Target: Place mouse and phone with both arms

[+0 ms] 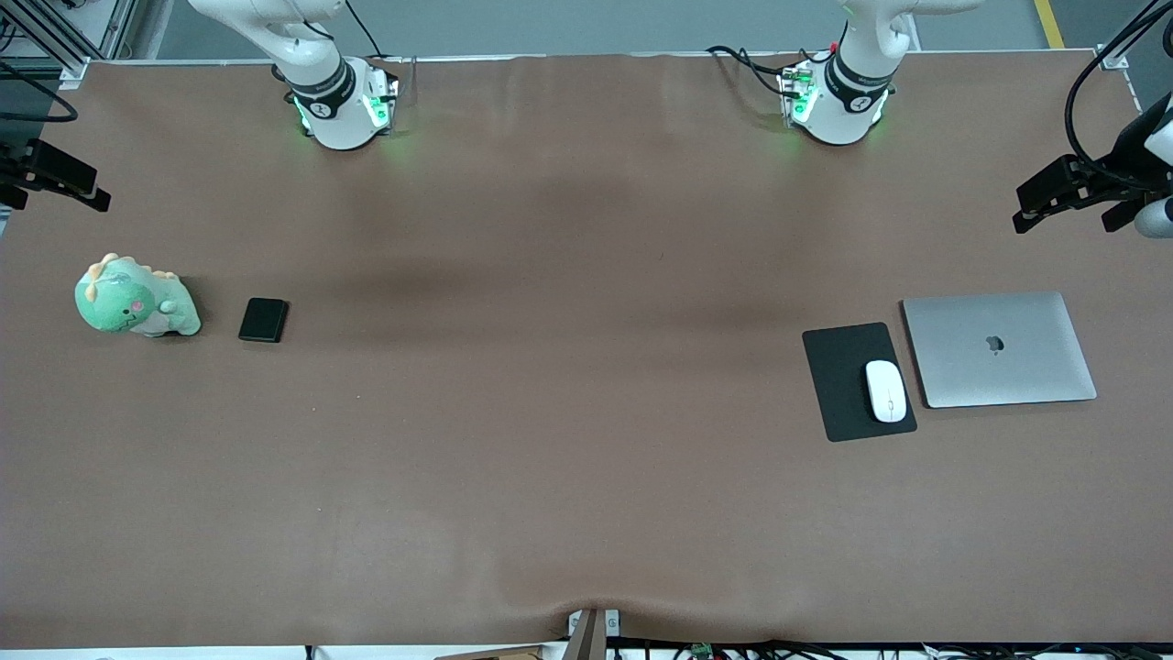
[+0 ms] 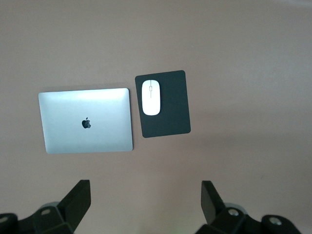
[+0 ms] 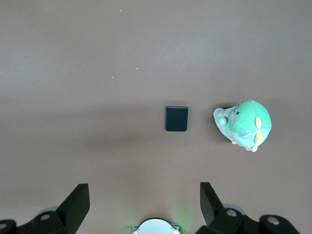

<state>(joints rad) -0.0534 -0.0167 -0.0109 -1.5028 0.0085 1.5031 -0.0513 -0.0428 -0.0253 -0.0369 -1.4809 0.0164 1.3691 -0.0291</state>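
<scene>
The white mouse (image 1: 885, 390) lies on a black mouse pad (image 1: 848, 367), on the side next to the laptop; it also shows in the left wrist view (image 2: 151, 96). The black phone (image 1: 263, 320) lies flat on the table beside a green plush dinosaur, and shows in the right wrist view (image 3: 176, 118). My left gripper (image 1: 1045, 197) hangs high over the left arm's end of the table, open and empty (image 2: 145, 195). My right gripper (image 1: 87, 188) hangs high over the right arm's end, open and empty (image 3: 145, 195).
A closed silver laptop (image 1: 999, 348) lies beside the mouse pad toward the left arm's end. The green plush dinosaur (image 1: 133, 298) sits beside the phone toward the right arm's end. The brown table (image 1: 568, 412) spreads between them. The arm bases (image 1: 344, 105) stand along the table's edge.
</scene>
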